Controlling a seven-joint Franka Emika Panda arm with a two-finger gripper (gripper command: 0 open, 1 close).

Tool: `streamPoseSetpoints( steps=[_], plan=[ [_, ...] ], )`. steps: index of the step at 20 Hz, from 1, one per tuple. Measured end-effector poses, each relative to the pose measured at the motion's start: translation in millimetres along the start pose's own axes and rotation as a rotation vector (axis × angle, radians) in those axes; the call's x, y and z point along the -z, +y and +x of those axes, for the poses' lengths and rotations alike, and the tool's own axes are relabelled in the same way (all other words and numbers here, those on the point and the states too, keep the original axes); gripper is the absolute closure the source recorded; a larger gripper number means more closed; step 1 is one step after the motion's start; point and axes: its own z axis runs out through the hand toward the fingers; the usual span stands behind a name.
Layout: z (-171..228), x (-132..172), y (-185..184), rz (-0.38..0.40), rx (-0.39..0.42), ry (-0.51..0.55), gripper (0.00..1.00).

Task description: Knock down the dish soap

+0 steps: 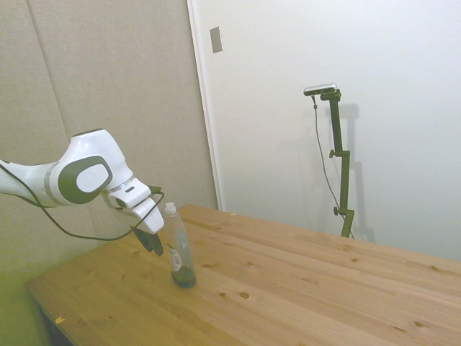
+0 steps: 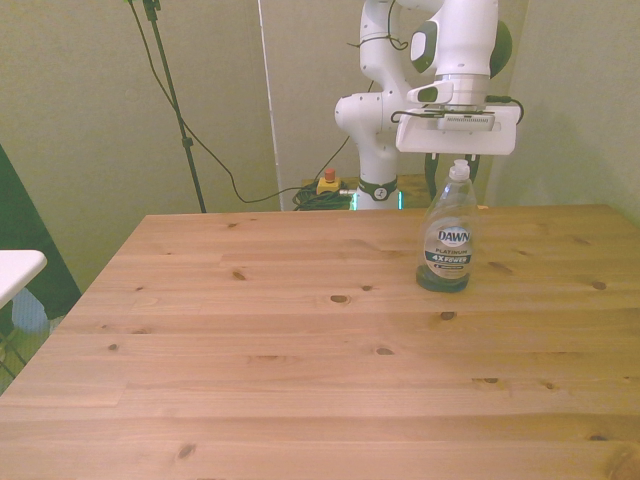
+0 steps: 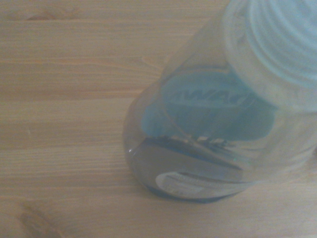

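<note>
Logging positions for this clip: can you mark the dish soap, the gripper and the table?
dish soap (image 2: 446, 245): front view, on its label.
gripper (image 1: 153, 244): side view, between its dark fingertips.
table (image 2: 300, 380): front view, bare wooden top.

We are seeing the slim clear plastic dish soap bottle (image 2: 447, 232) standing upright on the wooden table (image 2: 300, 340), toward the front view's right, the white arm's gripper (image 1: 153, 241) hanging just behind it

Lighting is even and moderately bright in the side and front views, with a yellow-green tint toward the frame edges. Shadows on the table (image 2: 300, 330) are faint. The wrist view is soft and out of focus: the dish soap (image 3: 208, 124) just in front of the gripper (image 1: 153, 244) shows a blurred label and cap.
</note>
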Motion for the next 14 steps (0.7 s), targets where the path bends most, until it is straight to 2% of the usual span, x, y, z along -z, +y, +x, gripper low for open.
streamPoseSetpoints(
  steps=[14],
  plan=[
    [42, -20, -40, 0.01, -0.045, 0.074, 1.0]
  ],
)
